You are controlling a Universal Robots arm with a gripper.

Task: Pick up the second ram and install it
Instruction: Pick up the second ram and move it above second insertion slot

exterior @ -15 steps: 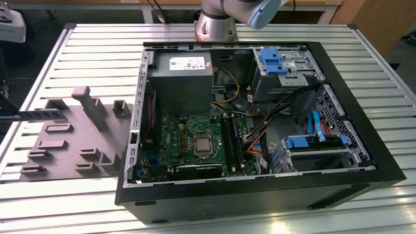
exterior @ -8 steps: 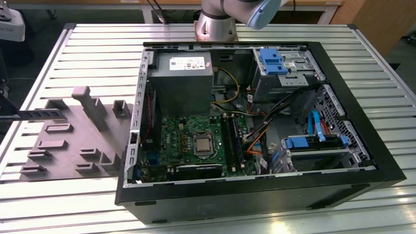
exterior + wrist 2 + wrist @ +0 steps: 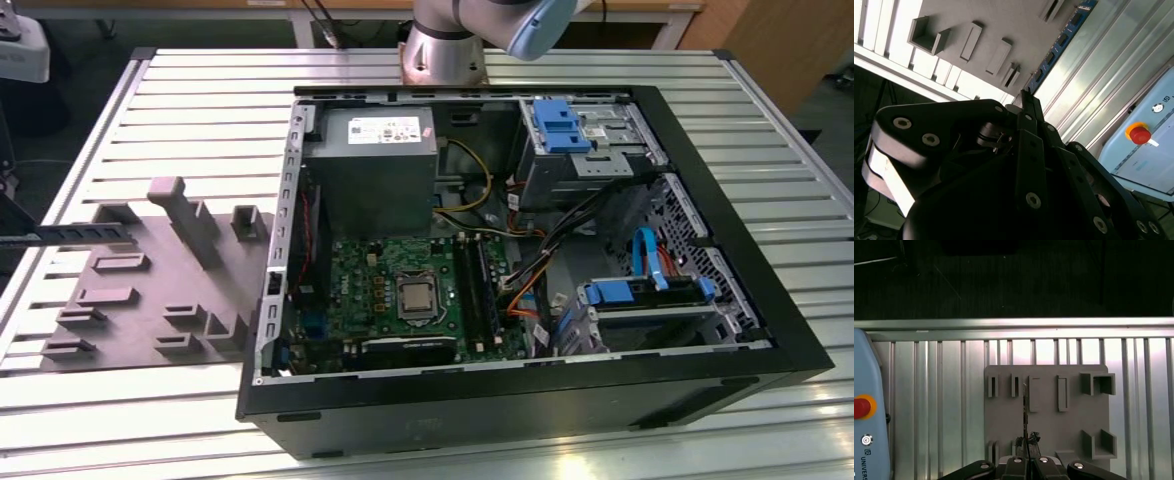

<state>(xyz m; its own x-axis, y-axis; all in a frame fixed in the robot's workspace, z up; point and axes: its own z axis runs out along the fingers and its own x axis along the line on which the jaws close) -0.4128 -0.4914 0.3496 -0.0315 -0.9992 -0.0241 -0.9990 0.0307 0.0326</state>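
Note:
The second ram (image 3: 80, 233) shows as a long dark strip hanging level over the end of the grey fixture plate (image 3: 134, 300) at the exterior view's left. My gripper (image 3: 1027, 442) is shut on it. In the first wrist view the ram (image 3: 1025, 410) is seen edge-on as a thin line running out from my fingers over the plate (image 3: 1004, 425). In the second wrist view the ram (image 3: 1061, 42) is a bluish strip with dark blocks, reaching out from the gripper (image 3: 1024, 97). The green motherboard (image 3: 387, 290) with its long black slots (image 3: 477, 285) lies in the open case.
The open black computer case (image 3: 747, 300) fills the middle of the slatted metal table (image 3: 200, 100), with a grey power supply (image 3: 374, 150) and blue drive holders (image 3: 561, 125). Grey uprights (image 3: 174, 205) rise from the plate. A light blue box with a red button (image 3: 861, 407) lies beside the plate.

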